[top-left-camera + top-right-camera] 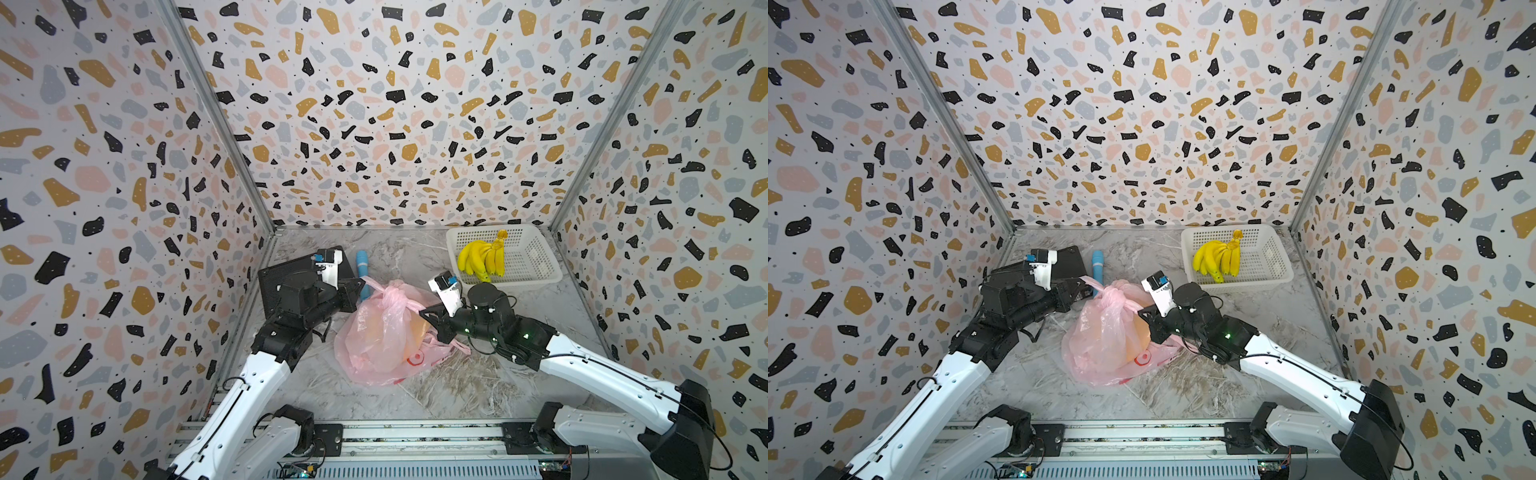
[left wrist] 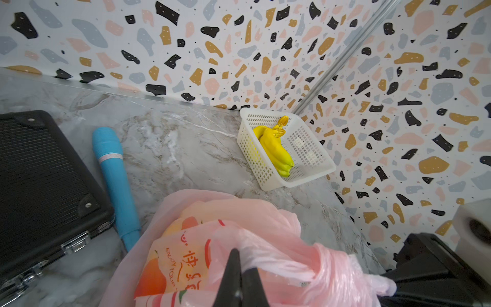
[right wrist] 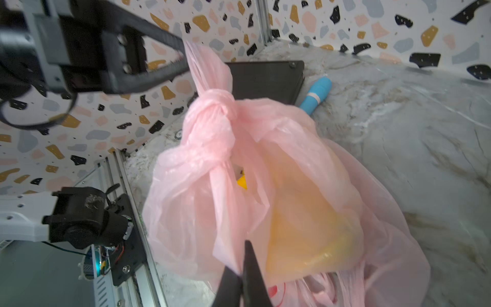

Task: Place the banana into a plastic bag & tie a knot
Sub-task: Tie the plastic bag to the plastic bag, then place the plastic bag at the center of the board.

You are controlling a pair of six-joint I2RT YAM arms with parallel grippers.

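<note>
**Top views.** In both top views the bag (image 1: 386, 336) (image 1: 1100, 340) lies on the marble-patterned table (image 1: 457, 390) between the two arms. The left gripper (image 1: 362, 284) is clamped on one tail of the bag's neck. The right gripper (image 1: 424, 312) is clamped on the opposite tail. The knot (image 1: 395, 301) sits between them. The banana (image 1: 417, 328) is inside the bag and shows as an orange-yellow mass through the film. A separate bunch (image 1: 482, 257) rests in the white basket (image 1: 536, 282), well apart from the bag.

**Left wrist view.** The jaws of the left gripper (image 2: 240, 261) are closed flat on a twisted strand of film. The bag (image 2: 265, 239) is thin, translucent pink and heavily creased, printed with orange fruit and red lettering. The blue tube (image 2: 114, 172) is smooth and cylindrical. It lies just beside the black case (image 2: 39, 172), which is ribbed and has metal latches. The basket (image 2: 265, 183) is rigid perforated plastic.

**Right wrist view.** The jaws of the right gripper (image 3: 243, 255) pinch a narrow strand that runs up to the knot (image 3: 215, 111), a bunched, wound lump. A small yellow tip shows through a gap below the knot.

**Hazards.**
- Tearing: the film is thin, so an excessive outward pull is likely to stretch or tear a strand at the jaws.
- Slipping: the film is slick, so a tail may slide out of the jaws before the knot is cinched.
- Dragging: the bag looks light, so an uneven pull may drag it toward the blue tube and the black case.
- Reopening: if the knot is left slack, the gap may widen.
</note>
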